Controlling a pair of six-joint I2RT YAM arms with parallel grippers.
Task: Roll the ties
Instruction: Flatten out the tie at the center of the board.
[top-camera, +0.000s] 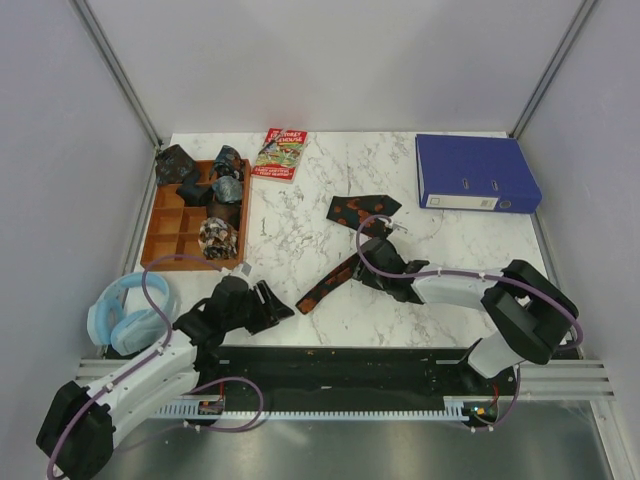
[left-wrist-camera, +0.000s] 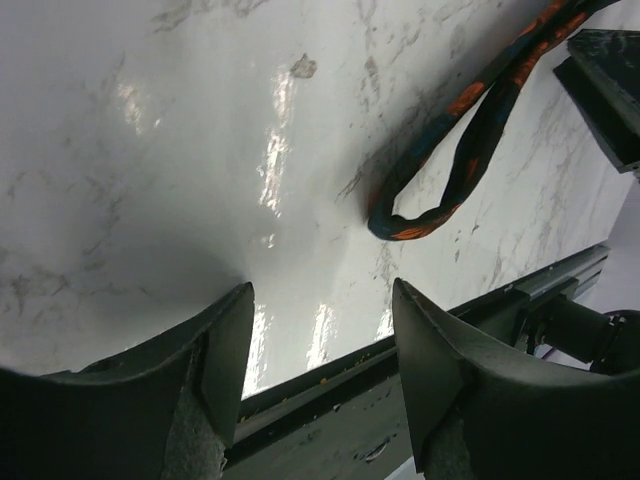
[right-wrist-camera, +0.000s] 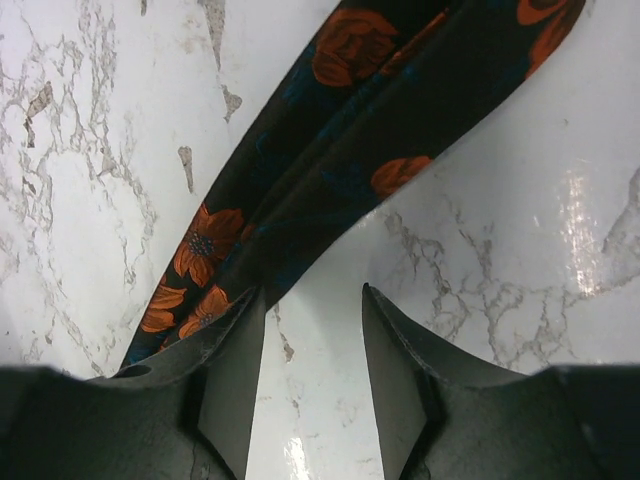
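The long black tie with orange-red flowers (top-camera: 340, 270) lies folded on the marble table, its wide end (top-camera: 362, 209) further back. In the right wrist view the tie (right-wrist-camera: 330, 160) runs diagonally just ahead of my right gripper (right-wrist-camera: 312, 300), which is open and empty, its left finger (right-wrist-camera: 225, 350) at the tie's edge. My right gripper (top-camera: 372, 262) is low over the tie's middle. My left gripper (top-camera: 268, 305) is open and empty near the front edge; its wrist view shows the tie's folded loop end (left-wrist-camera: 440, 190) ahead of the gripper (left-wrist-camera: 320, 300). Small dark rolled ties (top-camera: 222, 185) sit in the wooden tray.
A wooden compartment tray (top-camera: 170, 230) stands at the left. A red-and-green booklet (top-camera: 281, 154) lies behind it. A blue binder (top-camera: 474, 173) lies at the back right. Light blue headphones (top-camera: 125, 312) lie at the front left.
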